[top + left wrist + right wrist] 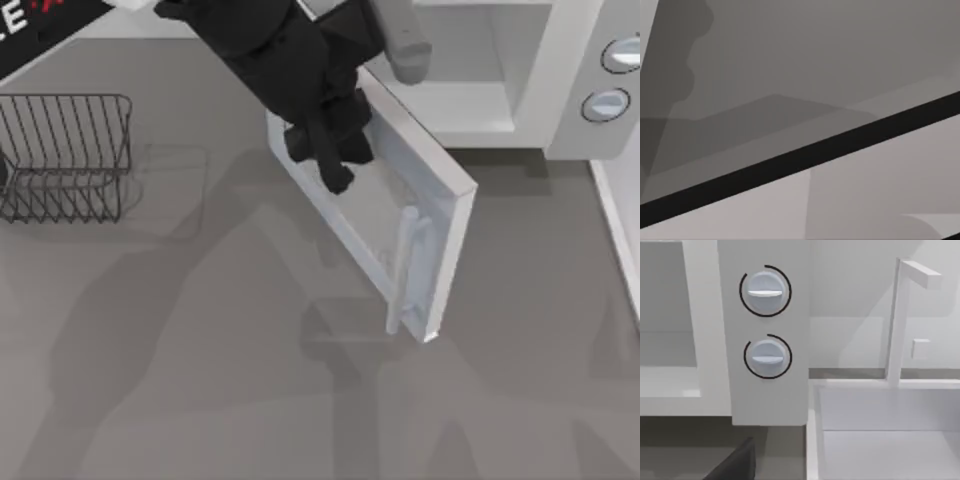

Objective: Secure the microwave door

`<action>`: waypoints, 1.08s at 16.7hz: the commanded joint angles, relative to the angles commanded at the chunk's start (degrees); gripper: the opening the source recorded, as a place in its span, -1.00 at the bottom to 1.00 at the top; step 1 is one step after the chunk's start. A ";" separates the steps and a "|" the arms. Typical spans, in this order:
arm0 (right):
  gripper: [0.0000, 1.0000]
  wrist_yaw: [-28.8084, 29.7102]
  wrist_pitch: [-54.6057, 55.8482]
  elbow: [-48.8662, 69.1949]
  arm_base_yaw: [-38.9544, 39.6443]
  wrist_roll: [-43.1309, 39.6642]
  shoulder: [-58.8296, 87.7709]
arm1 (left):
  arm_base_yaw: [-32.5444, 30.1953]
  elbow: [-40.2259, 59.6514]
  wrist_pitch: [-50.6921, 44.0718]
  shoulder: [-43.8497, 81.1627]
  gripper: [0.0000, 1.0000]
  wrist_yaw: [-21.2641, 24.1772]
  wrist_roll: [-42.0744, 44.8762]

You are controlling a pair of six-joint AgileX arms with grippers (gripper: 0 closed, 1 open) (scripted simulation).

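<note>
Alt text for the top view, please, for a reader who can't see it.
The microwave door stands swung open from the white microwave body, its bar handle facing the table. The left gripper sits at the door's window side near the hinge. A dark wire rack stands at the table's left.

The black left arm (270, 50) is reaching down from the top edge, its left gripper (335, 175) pointing downward and rightward, its dark fingers (330, 160) lying close together.
</note>
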 joint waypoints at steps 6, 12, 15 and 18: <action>1.00 0.00 0.00 0.00 0.00 0.00 0.00 | -0.28 0.68 0.05 0.32 -1.00 -0.14 -0.42; 1.00 0.00 0.00 0.00 0.00 0.00 0.00 | -2.10 3.23 0.05 2.22 -1.00 -0.83 -2.21; 1.00 0.00 0.00 0.00 0.00 0.00 0.00 | -2.28 3.47 0.08 2.39 -1.00 -0.91 -2.42; 1.00 0.00 0.00 0.00 0.00 0.00 0.00 | -2.77 3.05 0.16 2.19 -1.00 -1.68 -2.23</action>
